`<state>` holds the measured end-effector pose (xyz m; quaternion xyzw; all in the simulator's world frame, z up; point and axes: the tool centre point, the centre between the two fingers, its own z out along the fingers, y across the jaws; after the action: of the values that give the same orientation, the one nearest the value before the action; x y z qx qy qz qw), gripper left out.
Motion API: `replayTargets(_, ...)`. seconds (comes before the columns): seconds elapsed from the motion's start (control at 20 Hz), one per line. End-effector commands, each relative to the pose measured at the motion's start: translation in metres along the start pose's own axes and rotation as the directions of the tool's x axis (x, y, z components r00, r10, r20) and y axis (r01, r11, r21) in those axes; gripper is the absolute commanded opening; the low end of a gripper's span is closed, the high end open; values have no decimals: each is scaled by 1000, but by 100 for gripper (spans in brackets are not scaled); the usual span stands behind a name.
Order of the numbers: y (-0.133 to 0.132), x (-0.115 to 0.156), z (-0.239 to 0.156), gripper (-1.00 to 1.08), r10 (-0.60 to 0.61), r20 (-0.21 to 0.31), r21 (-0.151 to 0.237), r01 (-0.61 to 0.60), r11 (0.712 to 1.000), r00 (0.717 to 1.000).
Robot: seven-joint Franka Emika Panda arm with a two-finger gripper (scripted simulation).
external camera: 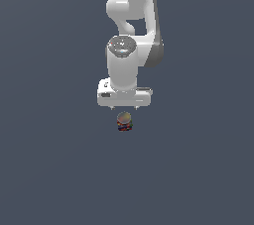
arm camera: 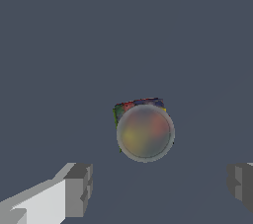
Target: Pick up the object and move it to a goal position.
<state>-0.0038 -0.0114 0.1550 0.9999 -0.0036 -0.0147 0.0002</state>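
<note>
Legible text, labels, numbers, signs: none.

The small box-shaped container with a dark blue, red and yellow printed label and a greyish round top [external camera: 124,121] [arm camera: 144,130] carries a wrapper that shows only as blurred colour patches in both views; no letters, brand or numerals can be made out. The white glossy robot arm with a grey speckled joint cap [external camera: 124,55] bears no readable marking.

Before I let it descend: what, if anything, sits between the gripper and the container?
Nothing visible. The container stands alone on the bare grey surface, with the open gripper above it, fingers apart and not touching it.
</note>
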Motion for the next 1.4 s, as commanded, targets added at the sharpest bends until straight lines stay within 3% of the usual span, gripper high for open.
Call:
replayTargets(0.0, 0, 0, 0, 100, 0, 0, 0, 0, 1000, 1000)
replayTargets(0.45, 21, 8, -12, 100, -10, -29, -19, 9, 1000, 1000)
replayTargets(0.8, 21, 8, -11, 100, -10, -29, -19, 9, 1000, 1000)
replayTargets(1.35, 5, 7, 35, 100, -125, -28, -8, 125, 992, 992)
